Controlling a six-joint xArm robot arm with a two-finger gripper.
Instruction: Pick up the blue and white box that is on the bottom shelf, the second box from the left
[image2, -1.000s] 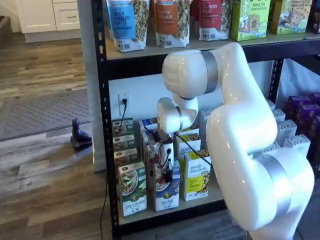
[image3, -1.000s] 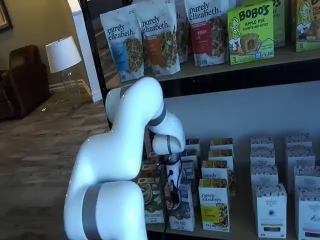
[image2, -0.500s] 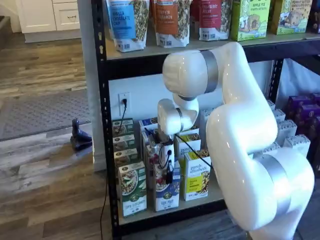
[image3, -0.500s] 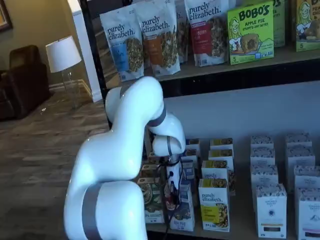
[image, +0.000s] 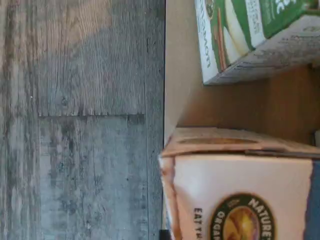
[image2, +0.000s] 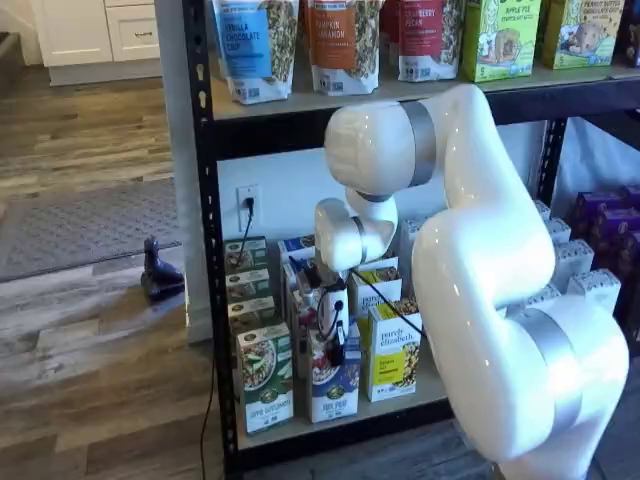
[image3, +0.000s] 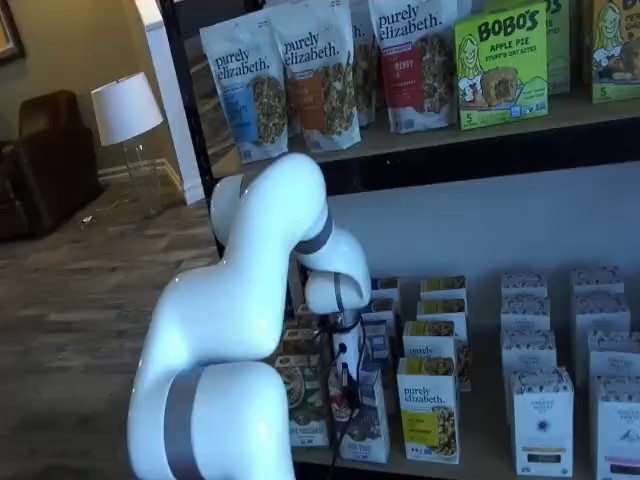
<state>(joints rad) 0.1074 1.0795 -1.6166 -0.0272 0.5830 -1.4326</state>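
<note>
- We find the blue and white box (image2: 334, 385) standing upright at the front edge of the bottom shelf (image2: 420, 392), between a green-and-white box (image2: 265, 388) and a yellow-and-white box (image2: 391, 352).
- The gripper (image2: 338, 345) hangs straight down onto the top of the blue and white box, so the box lies directly below the fingers, its long axis vertical and in line with them.
- In a shelf view (image3: 347, 388) the black fingers meet the box's top edge; the contact itself is too small for us to make out, but we read them as clenched on the blue and white box.
- The wrist view looks down the box's white face (image: 240, 200) with the shelf's pale board beside it and the green-and-white box (image: 250, 35) apart across bare board.
- We judge the coming move to be a lift: the neighbours stand close on both sides, so the box should rise along its own long axis or come forward off the shelf edge, without swinging sideways.
</note>
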